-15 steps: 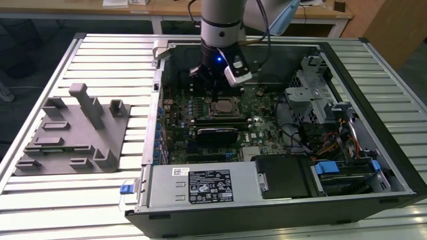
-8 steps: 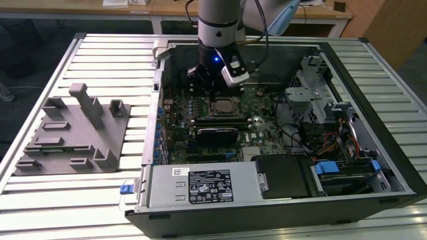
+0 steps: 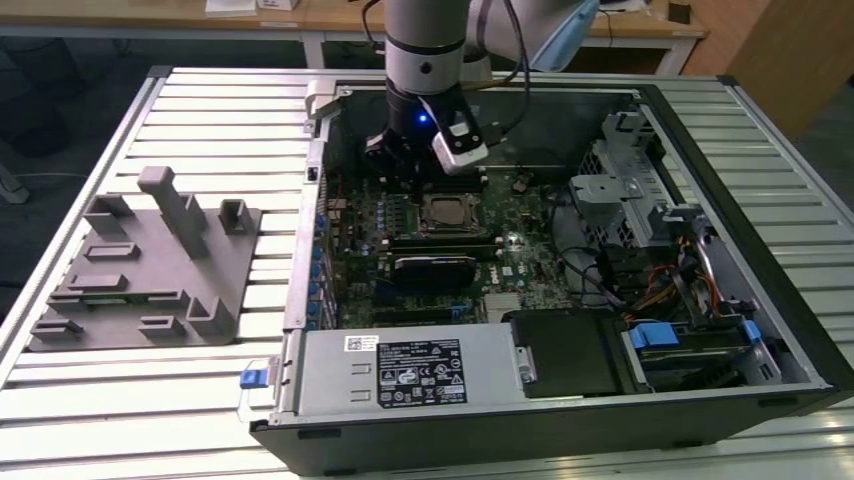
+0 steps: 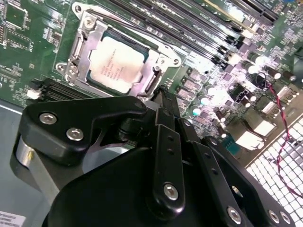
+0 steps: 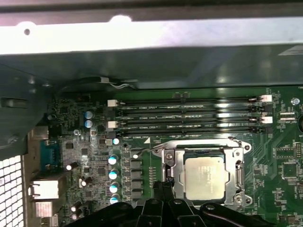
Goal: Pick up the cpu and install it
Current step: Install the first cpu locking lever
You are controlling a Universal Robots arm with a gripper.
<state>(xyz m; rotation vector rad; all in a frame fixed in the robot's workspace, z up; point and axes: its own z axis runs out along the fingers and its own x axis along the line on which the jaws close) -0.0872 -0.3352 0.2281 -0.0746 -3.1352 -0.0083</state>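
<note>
The cpu [image 3: 445, 211] [image 4: 116, 64] [image 5: 204, 177], a pale silvery square chip, lies flat in the metal-framed socket [image 5: 239, 163] on the green motherboard inside the open computer case. My gripper [image 3: 400, 172] [image 4: 160, 93] [image 5: 163, 188] hangs just above the board beside the socket, at its edge towards the exterior view's left. Its black fingers [image 4: 166, 142] are pressed together with nothing between them. The chip is apart from the fingertips and fully visible in both wrist views.
A grey plastic tray [image 3: 134, 270] with upright posts lies on the slatted table at the exterior view's left. Long memory slots [image 5: 189, 113] run beside the socket. A black module [image 3: 430, 268], the power supply [image 3: 400, 370] and a drive cage [image 3: 627, 180] crowd the case.
</note>
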